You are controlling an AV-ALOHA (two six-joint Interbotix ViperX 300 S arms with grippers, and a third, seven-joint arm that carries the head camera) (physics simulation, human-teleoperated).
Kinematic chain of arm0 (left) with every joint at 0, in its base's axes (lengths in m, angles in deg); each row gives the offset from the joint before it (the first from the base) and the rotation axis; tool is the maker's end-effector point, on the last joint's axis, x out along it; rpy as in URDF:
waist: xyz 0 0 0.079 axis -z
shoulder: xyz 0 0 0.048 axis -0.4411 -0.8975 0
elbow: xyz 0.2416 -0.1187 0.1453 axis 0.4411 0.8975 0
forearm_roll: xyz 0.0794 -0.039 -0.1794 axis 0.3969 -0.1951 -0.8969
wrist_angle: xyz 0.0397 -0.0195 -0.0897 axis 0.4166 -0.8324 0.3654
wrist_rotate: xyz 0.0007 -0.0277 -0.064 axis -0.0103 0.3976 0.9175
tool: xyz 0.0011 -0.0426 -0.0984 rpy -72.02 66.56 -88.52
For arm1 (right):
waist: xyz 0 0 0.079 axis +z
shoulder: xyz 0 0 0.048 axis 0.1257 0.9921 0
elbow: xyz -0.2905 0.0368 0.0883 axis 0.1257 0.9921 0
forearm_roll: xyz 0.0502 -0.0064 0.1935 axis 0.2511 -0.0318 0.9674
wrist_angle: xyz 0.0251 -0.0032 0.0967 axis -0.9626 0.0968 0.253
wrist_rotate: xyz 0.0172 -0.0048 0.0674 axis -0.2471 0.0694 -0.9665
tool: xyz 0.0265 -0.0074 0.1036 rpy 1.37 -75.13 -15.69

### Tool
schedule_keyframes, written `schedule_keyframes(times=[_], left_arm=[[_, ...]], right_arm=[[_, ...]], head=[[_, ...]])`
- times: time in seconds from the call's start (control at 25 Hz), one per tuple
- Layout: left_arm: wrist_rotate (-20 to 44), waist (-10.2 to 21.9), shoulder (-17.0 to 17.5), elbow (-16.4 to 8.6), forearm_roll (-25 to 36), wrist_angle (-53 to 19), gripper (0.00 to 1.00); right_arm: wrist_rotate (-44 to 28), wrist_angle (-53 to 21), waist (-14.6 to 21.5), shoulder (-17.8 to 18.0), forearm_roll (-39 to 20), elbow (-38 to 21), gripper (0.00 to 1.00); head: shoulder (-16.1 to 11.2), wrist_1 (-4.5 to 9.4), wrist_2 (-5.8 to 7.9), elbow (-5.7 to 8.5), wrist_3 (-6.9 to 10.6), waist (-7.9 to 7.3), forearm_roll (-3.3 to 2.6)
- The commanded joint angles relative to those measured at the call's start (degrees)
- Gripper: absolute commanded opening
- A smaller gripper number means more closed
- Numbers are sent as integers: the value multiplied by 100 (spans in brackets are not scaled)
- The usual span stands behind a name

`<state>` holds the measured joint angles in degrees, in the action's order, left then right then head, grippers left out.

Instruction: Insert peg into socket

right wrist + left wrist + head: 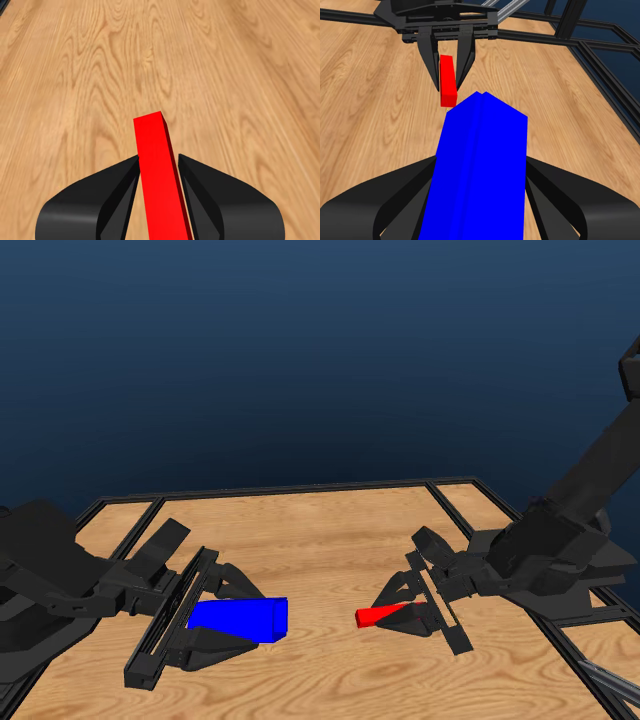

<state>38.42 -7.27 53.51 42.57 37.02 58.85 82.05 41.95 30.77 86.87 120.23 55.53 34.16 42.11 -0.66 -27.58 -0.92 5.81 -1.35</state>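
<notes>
Nearest to the head camera, the left gripper point(215, 625) is closed around the socket point(240, 619), which sticks out past its jaws toward the middle of the table point(320, 530). Opposite, the right gripper point(405, 612) clamps the peg point(380, 615), whose free end points at the left arm. In the right wrist view the peg point(159, 170) sits tight between the two jaws and juts out well beyond them. A clear gap of wood lies between the peg's tip and the socket's open end, so nothing is inserted yet.

The main risk seems to be bad alignment. In the left wrist view the socket point(480, 165) appears turned on its edge, and the peg point(447, 82) stands a little to one side of its axis, still held by the right gripper point(446, 75). If the arms come together like this, the peg would probably hit the socket's rim instead of the hole, and could slip or twist in the jaws.

Counted: one peg, one socket, two grippers, one table.
</notes>
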Motion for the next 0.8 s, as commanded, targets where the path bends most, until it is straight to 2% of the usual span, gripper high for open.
schedule_keyframes(times=[0.04,0.08,0.16,0.24,0.32,0.4,0.48,0.56,0.64,0.68,0.8], left_arm=[[-117,-18,56,-157,-16,84,0],[-125,-31,60,-165,-17,99,0],[-132,-50,50,-212,-5,103,0],[-168,-100,-12,-229,-7,77,0],[-193,-66,-40,-238,3,66,0],[-163,-268,-43,-330,-178,7,0],[-179,-294,-55,-353,-227,-40,0],[-204,-352,-70,-400,-272,-146,0],[-172,-312,-55,-381,-252,-54,0],[-164,-324,-76,-377,-253,-90,0],[-153,-311,-122,-445,-224,-96,0]], right_arm=[[652,-463,-318,-379,-196,-454,0],[721,-441,-330,-478,-194,-599,0],[805,-588,-413,-452,-270,-712,0],[810,-898,-551,-592,-480,-880,0],[971,-877,-546,-563,-394,-890,0],[916,-1146,-648,-591,-632,-1143,0],[1155,-1260,-686,-600,-536,-1264,0],[1184,-1502,-852,-624,-670,-1475,0],[1176,-1567,-861,-571,-777,-1525,0],[1244,-1623,-902,-702,-780,-1755,0],[1295,-1758,-938,-622,-962,-1895,0]], head=[[24,-51,-18,33,46,-173,43],[0,-107,-11,29,74,-206,51],[-28,-105,8,37,112,-258,60],[-65,-109,17,47,149,-320,74],[-77,-113,21,49,162,-340,78],[-127,-174,41,49,220,-403,89],[-137,-181,41,47,244,-432,95],[-128,-182,50,39,262,-466,101],[-103,-175,55,26,279,-495,107],[-95,-172,58,22,282,-502,108],[-68,-163,62,11,282,-529,114]])
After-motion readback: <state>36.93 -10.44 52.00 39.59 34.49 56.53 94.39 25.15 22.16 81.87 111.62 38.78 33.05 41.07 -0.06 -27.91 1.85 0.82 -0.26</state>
